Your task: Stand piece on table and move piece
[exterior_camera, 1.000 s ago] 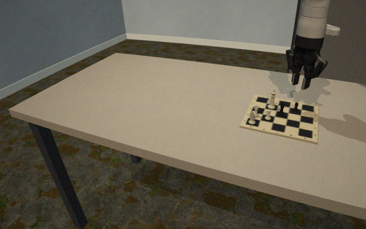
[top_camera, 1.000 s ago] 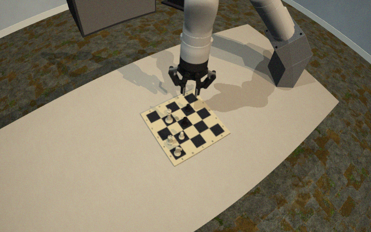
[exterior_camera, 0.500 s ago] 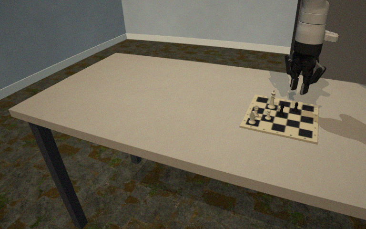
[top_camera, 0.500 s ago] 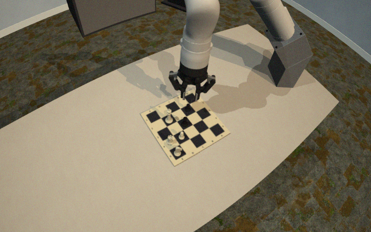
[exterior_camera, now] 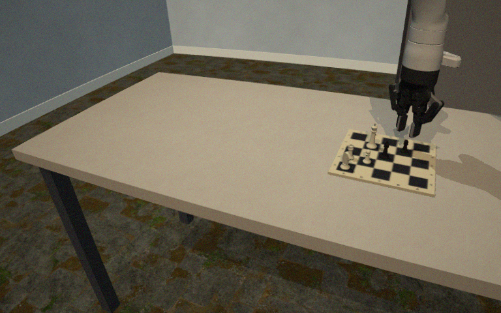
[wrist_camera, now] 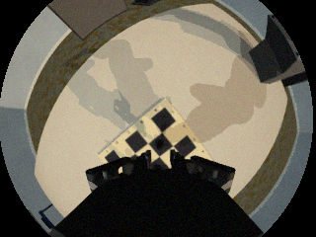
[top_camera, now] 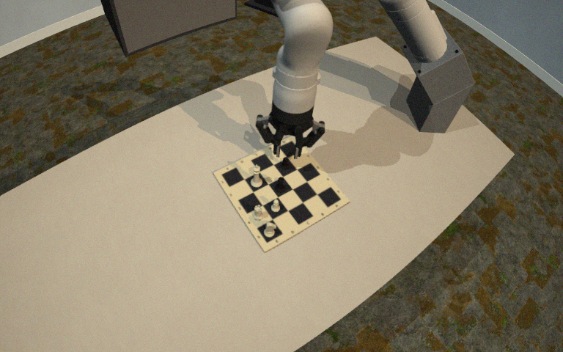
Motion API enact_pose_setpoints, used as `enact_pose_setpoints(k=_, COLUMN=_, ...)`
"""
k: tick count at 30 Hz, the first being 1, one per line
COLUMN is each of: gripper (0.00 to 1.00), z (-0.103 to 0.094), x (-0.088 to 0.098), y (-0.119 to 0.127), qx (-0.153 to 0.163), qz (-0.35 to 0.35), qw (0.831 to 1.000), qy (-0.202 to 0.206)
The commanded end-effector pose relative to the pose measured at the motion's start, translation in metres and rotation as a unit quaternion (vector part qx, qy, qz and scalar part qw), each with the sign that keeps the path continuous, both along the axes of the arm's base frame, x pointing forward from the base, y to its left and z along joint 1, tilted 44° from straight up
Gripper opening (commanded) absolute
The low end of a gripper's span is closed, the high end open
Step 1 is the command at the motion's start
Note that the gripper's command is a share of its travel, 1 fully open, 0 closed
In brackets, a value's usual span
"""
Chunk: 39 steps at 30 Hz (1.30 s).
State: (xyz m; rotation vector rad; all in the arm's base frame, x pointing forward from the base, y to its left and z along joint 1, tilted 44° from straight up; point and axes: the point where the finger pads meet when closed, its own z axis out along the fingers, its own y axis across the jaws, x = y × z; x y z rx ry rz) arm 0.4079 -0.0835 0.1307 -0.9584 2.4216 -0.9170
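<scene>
The small chessboard (top_camera: 281, 195) lies on the table, and it also shows in the exterior view (exterior_camera: 384, 162) and in the wrist view (wrist_camera: 154, 134). A black pawn (top_camera: 285, 163) stands upright on B2 near the board's far edge, seen too in the exterior view (exterior_camera: 405, 146). A white pawn (top_camera: 275, 205) stands upright on D4, also in the exterior view (exterior_camera: 366, 157). My gripper (top_camera: 286, 155) (exterior_camera: 407, 131) hangs straight down just above the black pawn, fingers narrowed but apart, with nothing between them. In the wrist view the pawn shows just beyond the fingertips.
A tall white piece (top_camera: 256, 176), a black piece (top_camera: 281, 184), a white piece (top_camera: 258, 212) and a white knight (top_camera: 269, 229) also stand on the board. The arm's grey pedestal (top_camera: 440, 91) sits at the table's far right.
</scene>
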Motion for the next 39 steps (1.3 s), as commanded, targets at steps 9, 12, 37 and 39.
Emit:
enact_pose_setpoints(k=9, gripper=0.34, z=-0.0068, x=0.0015, y=-0.01, qx=-0.002, qz=-0.008, qw=1.0, qy=0.003)
enact_pose_setpoints(k=12, gripper=0.34, z=-0.0074, x=0.0019, y=-0.0104, qx=-0.002, qz=-0.008, qw=1.0, qy=0.003)
enact_pose_setpoints(k=37, gripper=0.34, z=-0.0075, x=0.002, y=-0.0105, qx=-0.002, qz=-0.008, qw=1.0, qy=0.003)
enact_pose_setpoints(k=39, gripper=0.34, z=-0.0075, x=0.002, y=-0.0105, qx=-0.002, qz=-0.008, qw=1.0, qy=0.003)
